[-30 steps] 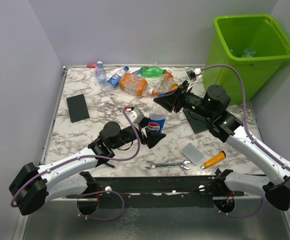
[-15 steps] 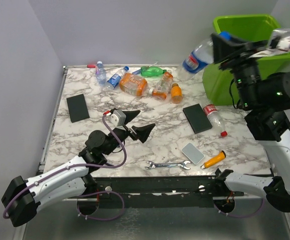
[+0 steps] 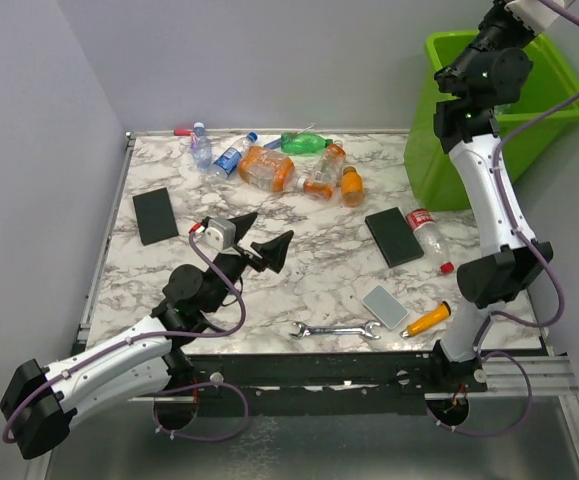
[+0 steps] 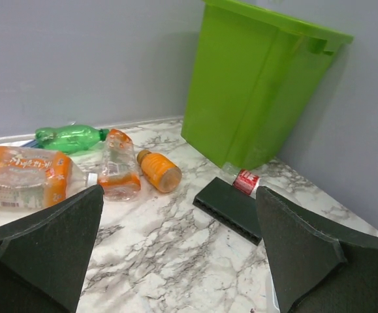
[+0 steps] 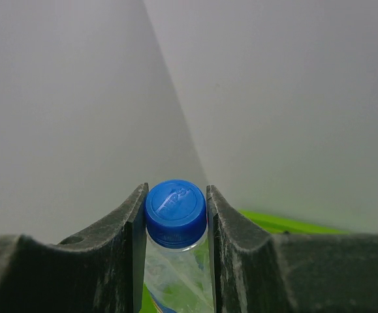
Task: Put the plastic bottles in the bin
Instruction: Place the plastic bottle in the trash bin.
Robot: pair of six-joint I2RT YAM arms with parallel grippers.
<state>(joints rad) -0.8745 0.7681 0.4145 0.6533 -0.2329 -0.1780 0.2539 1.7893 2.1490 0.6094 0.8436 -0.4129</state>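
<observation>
Bottles belong in the lime-green bin point(image 3: 431, 150), which stands on the far right corner of the marble table point(image 3: 329, 280). The raised right arm point(image 3: 489, 190) hides most of the bin's inside, so I cannot tell what it already holds. The right gripper point(image 5: 175, 195) is clamped around the top of a clear bottle point(image 5: 175, 274) with a blue cap point(image 5: 175, 212). Green shows just below, so I judge this one is about to be dropped in. The left gripper point(image 3: 269, 228) hangs over the table, jaws wide apart and empty.

Seven bottles are left on the table:
- a big orange one point(image 3: 266, 168)
- a green one point(image 3: 304, 143)
- an orange-labelled one point(image 3: 326, 168)
- a red-labelled one point(image 3: 431, 235) beside a black slab point(image 3: 394, 237)
- a blue-labelled one point(image 3: 231, 157)
- a small clear one point(image 3: 201, 145)
- a small orange one point(image 3: 351, 185)

No label is readable, and the cap's raised mark is unclear.
</observation>
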